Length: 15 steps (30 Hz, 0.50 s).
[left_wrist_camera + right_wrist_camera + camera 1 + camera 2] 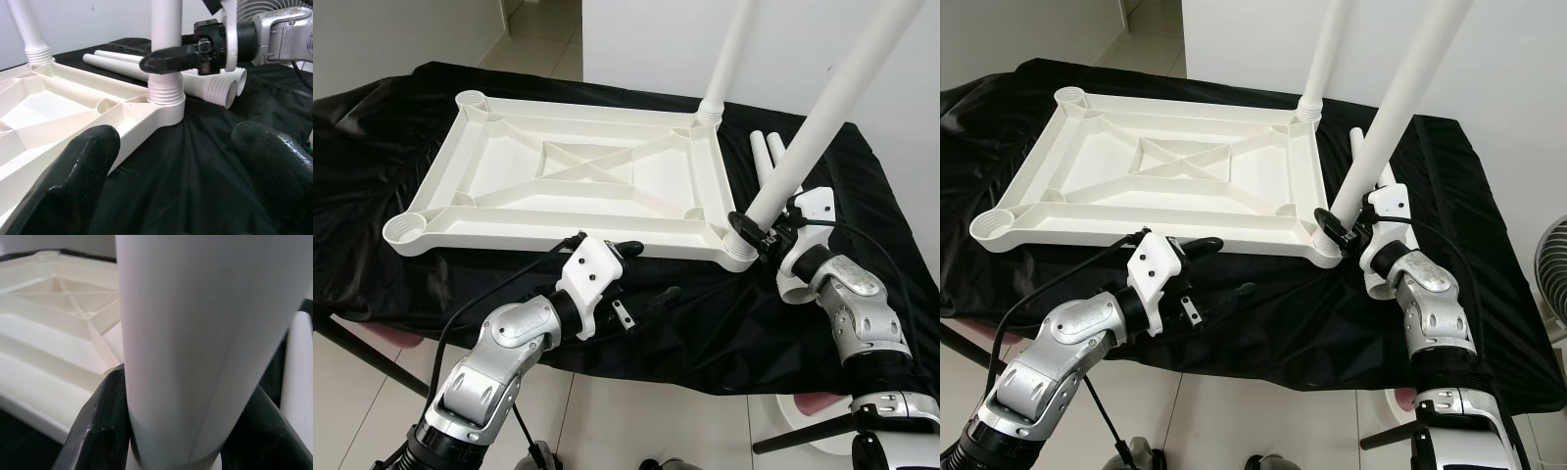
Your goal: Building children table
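In the left eye view the white children's table [578,176] lies upside down across the middle of the frame on a tabletop draped in black cloth [372,147], ribbed underside up, with round sockets at its corners. One leg [729,59] already stands in the far right socket at the upper centre, and the right pincer [756,233], at the right of centre, is clamped around the base of a second leg [822,108] seated in the near right socket; two spare legs [766,157] lie on the cloth just beyond it. The left pincer [631,274] hovers at the lower centre just in front of the table's near edge, fingers spread and holding nothing. The right eye view shows the same layout, with both left-hand sockets unfilled. In the left wrist view the threaded collar of the held leg shows above the socket at the centre, so it looks not fully screwed home. The right wrist view shows that leg gripped between two black fingers [98,426]. The step in hand appears to be screwing in this second leg; next it likely needs turning until the threads disappear, then a spare leg fetched.
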### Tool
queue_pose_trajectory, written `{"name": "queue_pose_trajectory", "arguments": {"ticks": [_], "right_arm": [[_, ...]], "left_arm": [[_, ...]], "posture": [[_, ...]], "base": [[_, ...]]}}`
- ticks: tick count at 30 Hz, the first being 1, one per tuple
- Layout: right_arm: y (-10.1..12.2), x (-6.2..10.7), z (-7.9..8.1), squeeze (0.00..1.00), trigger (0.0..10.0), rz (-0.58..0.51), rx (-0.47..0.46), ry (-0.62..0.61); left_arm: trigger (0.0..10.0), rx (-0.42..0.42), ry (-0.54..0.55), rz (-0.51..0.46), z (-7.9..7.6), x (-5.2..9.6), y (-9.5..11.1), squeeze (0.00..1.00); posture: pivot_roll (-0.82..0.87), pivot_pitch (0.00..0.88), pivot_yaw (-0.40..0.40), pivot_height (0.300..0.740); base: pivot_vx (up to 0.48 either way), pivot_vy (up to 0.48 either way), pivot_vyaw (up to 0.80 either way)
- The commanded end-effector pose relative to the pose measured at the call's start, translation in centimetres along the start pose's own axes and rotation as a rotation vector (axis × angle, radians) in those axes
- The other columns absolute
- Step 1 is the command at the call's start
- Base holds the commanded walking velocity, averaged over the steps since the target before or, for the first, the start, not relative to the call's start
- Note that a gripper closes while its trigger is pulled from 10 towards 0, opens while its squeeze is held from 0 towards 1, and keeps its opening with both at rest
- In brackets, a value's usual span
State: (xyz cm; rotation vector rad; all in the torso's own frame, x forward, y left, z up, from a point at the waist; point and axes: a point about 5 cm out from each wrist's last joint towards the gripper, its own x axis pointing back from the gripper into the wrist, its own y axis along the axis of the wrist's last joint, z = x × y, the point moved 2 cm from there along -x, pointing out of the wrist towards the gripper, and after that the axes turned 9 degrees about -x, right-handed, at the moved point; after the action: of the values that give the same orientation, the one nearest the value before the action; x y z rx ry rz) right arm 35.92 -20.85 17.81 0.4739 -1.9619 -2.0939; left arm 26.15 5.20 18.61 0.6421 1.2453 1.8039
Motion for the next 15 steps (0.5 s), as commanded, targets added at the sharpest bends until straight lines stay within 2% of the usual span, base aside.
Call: {"name": "queue_pose_trajectory", "arguments": {"ticks": [1,15], "right_arm": [[-1.6,0.3,-0.2,0.00,10.0,0.055,-0.031,-0.057],[-3.0,-0.1,0.4,0.00,10.0,0.027,-0.102,-0.296]], "left_arm": [[10.0,0.015,-0.024,0.002,-0.4,0.0,0.0,0.00],[10.0,0.016,-0.035,0.002,-0.6,0.0,0.0,0.00]], "posture": [[0.15,0.110,-0.034,0.740],[0.15,0.101,-0.040,0.740]], "base": [[0.000,0.000,0.00],[0.000,0.000,0.00]]}}
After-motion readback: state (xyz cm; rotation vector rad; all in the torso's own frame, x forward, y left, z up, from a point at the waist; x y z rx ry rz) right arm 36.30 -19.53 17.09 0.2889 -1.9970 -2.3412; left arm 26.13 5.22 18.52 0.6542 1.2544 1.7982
